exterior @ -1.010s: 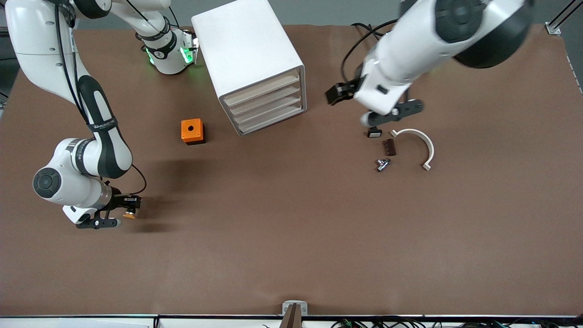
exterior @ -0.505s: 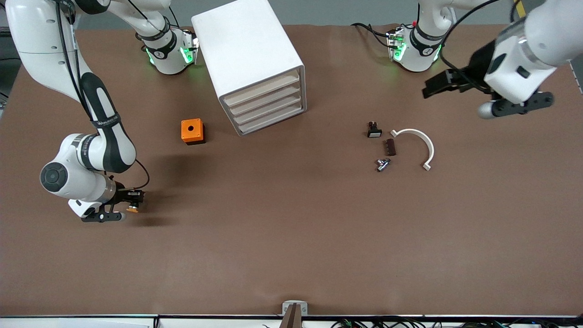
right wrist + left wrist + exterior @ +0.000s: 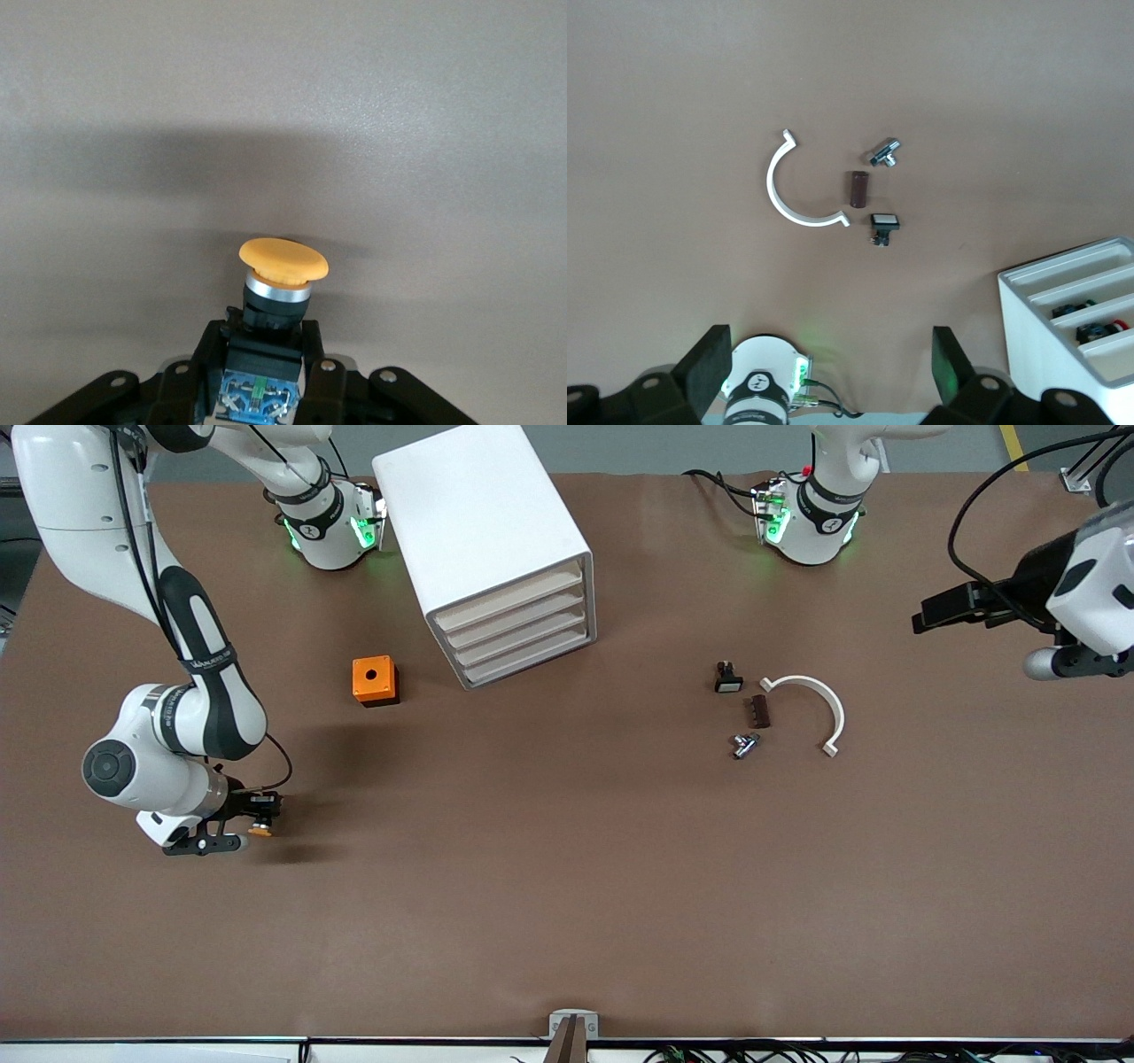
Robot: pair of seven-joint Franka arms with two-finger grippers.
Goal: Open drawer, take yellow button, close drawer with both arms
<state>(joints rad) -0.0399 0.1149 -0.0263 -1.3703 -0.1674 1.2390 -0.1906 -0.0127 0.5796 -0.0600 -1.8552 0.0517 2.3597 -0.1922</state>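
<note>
Over the table's right-arm end, the right gripper [image 3: 262, 817] is clamped on the button [image 3: 260, 831], orange cap sticking out past the fingertips, above bare tabletop. Left gripper [image 3: 926, 615] hangs w/ fingers spread wide & empty over the left-arm end. All 4 drawers [image 3: 523, 627] sit flush in the white cabinet [image 3: 478, 522].

Cube [image 3: 375, 680] beside cabinet [image 3: 485, 549], toward the right arm's end.
</note>
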